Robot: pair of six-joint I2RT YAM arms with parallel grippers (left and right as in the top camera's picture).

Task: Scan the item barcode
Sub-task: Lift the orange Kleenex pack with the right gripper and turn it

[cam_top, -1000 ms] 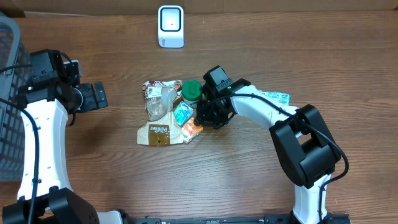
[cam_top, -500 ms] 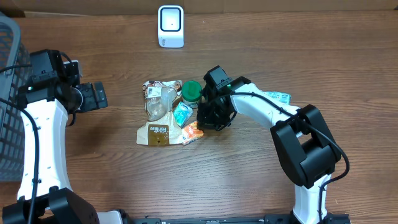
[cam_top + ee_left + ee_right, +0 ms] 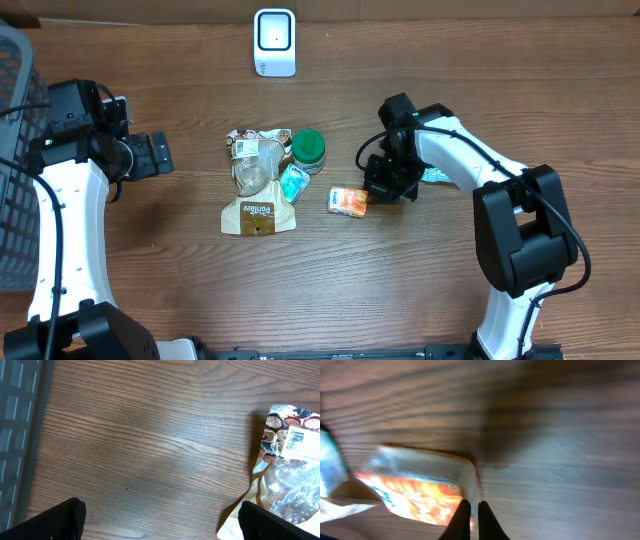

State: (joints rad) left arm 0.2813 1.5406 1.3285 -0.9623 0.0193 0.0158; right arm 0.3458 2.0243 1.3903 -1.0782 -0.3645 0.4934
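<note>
Now | right jaws pinch orange packet [image 3: 347, 201] edge | left jaws wide open

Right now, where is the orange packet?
Overhead, the orange packet lies just right of the pile of pouches, its edge pinched by the right tool.

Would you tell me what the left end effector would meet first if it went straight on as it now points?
Most likely bare table: the open left end effector points down at wood, with the pouch off to its right and the basket to its left.
</note>
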